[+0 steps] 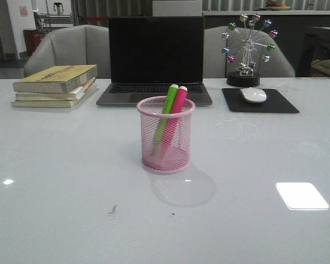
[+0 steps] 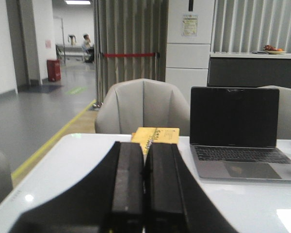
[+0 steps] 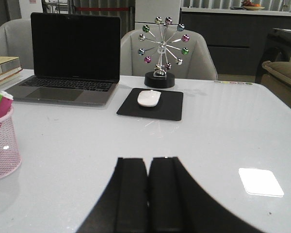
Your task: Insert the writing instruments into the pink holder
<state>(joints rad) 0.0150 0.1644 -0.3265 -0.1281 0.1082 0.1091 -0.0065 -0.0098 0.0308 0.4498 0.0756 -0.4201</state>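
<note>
Pink cup (image 1: 165,135) sits dead center of the front frame, with the green marker (image 1: 166,113) and pink marker (image 1: 176,114) both inside, leaning right (tips poke over the rim). Left gripper (image 2: 144,187) and right gripper (image 3: 147,194) are both closed, holding nothing.

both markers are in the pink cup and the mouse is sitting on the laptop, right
Not quite. The green marker and pink marker are in the cup, but the mouse sits on the black mouse pad beside the laptop, not on it. The front view shows this, and the right wrist view confirms it.
</note>
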